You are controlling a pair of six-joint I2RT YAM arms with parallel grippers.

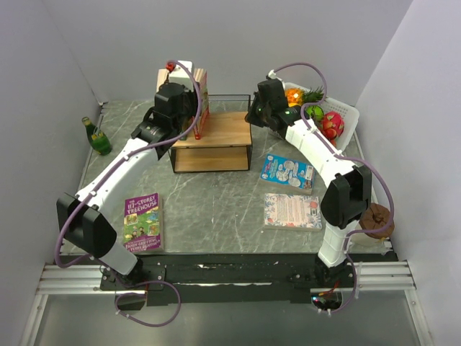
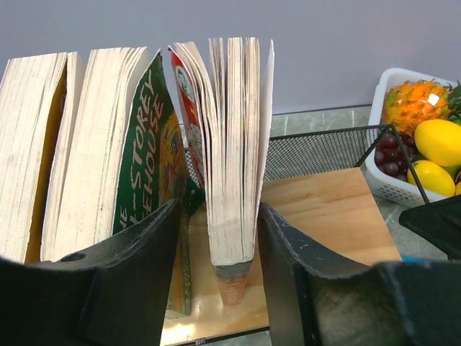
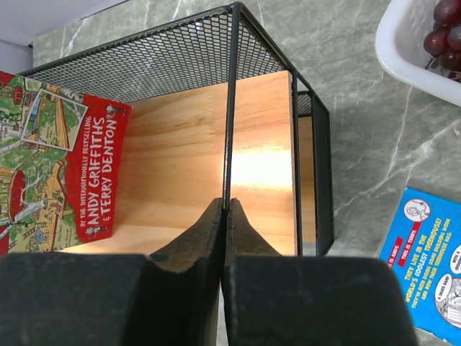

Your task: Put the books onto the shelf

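Three books stand upright at the left end of the shelf (image 1: 216, 130). One has a green Treehouse cover (image 2: 148, 137). A red-covered one (image 2: 230, 144) stands between the fingers of my left gripper (image 2: 220, 204), which is open, with a gap on its left side. My right gripper (image 3: 225, 202) is shut on the thin black wire of the shelf (image 3: 187, 158) partway along its right side. A purple Treehouse book (image 1: 142, 221), a blue book (image 1: 287, 171) and a pale pink patterned book (image 1: 292, 210) lie flat on the table.
A white basket of fruit (image 1: 344, 115) stands at the back right, close to the right arm. A green bottle (image 1: 97, 137) stands by the left wall. A brown round object (image 1: 376, 218) sits at the right edge.
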